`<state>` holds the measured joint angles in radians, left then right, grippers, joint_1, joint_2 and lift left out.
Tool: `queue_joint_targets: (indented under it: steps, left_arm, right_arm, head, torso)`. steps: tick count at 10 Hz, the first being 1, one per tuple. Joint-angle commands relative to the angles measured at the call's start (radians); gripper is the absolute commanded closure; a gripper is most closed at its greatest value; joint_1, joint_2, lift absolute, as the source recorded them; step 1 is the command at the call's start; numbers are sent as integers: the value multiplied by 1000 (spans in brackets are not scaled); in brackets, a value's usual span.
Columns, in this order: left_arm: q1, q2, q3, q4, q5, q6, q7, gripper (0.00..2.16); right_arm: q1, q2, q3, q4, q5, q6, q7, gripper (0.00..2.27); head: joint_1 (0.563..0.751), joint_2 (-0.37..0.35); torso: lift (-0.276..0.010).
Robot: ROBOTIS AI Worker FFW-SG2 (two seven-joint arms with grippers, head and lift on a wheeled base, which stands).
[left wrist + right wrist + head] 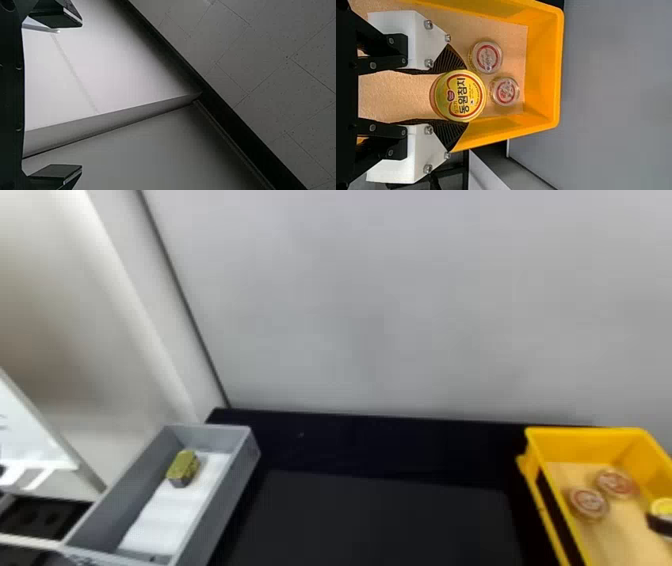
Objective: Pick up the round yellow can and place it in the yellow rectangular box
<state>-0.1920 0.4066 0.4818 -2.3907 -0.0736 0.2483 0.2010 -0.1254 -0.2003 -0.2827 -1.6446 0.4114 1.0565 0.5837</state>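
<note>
While the right gripper [659, 524] grips the round yellow can [461, 96] between its ribbed black pads [449, 60], the can sits printed face up over the floor of the yellow rectangular box [582, 438], at the right; whether it touches that floor, I cannot tell. The left gripper [81, 96] stands open, its two fingers well apart, in front of pale panels [103, 75]. Left of the can, inside the same box, lie two small round tins with red-ringed lids, the nearer one [589, 503] to the left and the farther one [617, 483] just beside it. Across the black table [375, 515], at the left, a grey box [227, 490] holds a white liner [165, 510], with an olive-green block [183, 468] toward its far end. Beyond the table rises a grey wall [375, 305].
</note>
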Motion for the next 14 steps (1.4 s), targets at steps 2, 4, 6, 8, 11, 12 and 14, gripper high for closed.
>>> queue_joint_targets:
  steps: [2,4,6,8,11,12,14]
  left_arm:
    - [2,-3,0,1,0,-4,0,10]
    - [0,-3,-1,1,0,-6,0,10]
    - [-3,-6,-3,1,0,-7,0,10]
    - [-7,-11,-9,7,0,-15,0,10]
    - [-11,-17,-6,8,0,-20,-1,10]
    - [-12,-18,-6,8,0,-21,0,10]
    - [-15,-23,-1,10,0,-24,-1,10]
  right_arm:
    - [6,-4,13,80,-83,-30,-42,742]
    - [12,-4,13,112,-94,-41,-45,742]
    - [16,-7,3,154,-97,-65,-50,742]
    - [13,-8,-3,201,-111,-108,-63,742]
    - [-3,-8,-6,244,-138,-142,-82,742]
    - [-5,-13,-12,246,-140,-142,-82,742]
    - [-10,-19,-15,247,-164,-140,-105,384]
  head:
    - [621,223]
    - [621,223]
    - [621,223]
    - [621,223]
    - [621,223]
    - [621,223]
    - [621,223]
  torso:
    - [0]
    - [0]
    - [0]
    - [0]
    - [0]
    - [0]
    - [0]
